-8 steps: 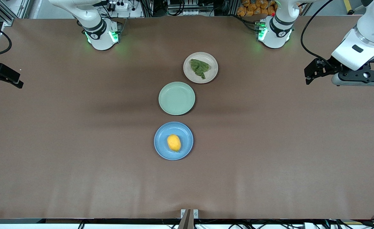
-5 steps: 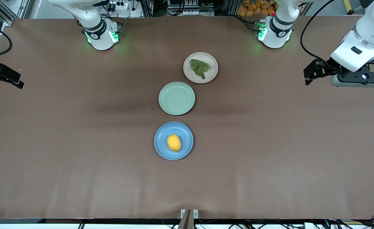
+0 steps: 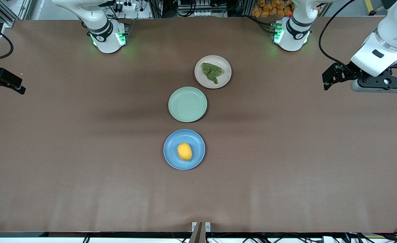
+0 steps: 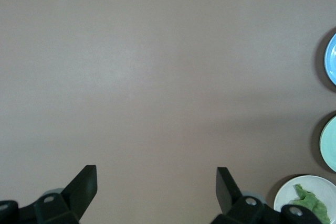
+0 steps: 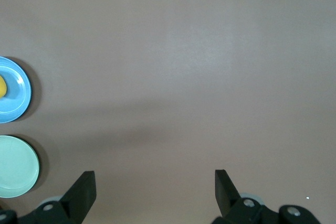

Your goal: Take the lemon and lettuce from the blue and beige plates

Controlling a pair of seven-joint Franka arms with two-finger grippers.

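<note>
I see the oval yellow lemon (image 3: pixel 184 151) lying on the round blue plate (image 3: pixel 171 158), the plate nearest the front camera. The crumpled green lettuce leaf (image 3: pixel 212 72) sits on the round beige plate (image 3: pixel 225 65), the one nearest the robot bases. Between them rests a round pale green plate (image 3: pixel 187 104), bare, just beside both neighbours on the brown table (image 3: pixel 83 152). My left gripper (image 4: pixel 156 184) hangs over the left arm's end of the table, fingers spread wide and holding nothing. My right gripper (image 5: pixel 155 186) hangs over the right arm's end, fingers likewise wide apart, nothing held.
</note>
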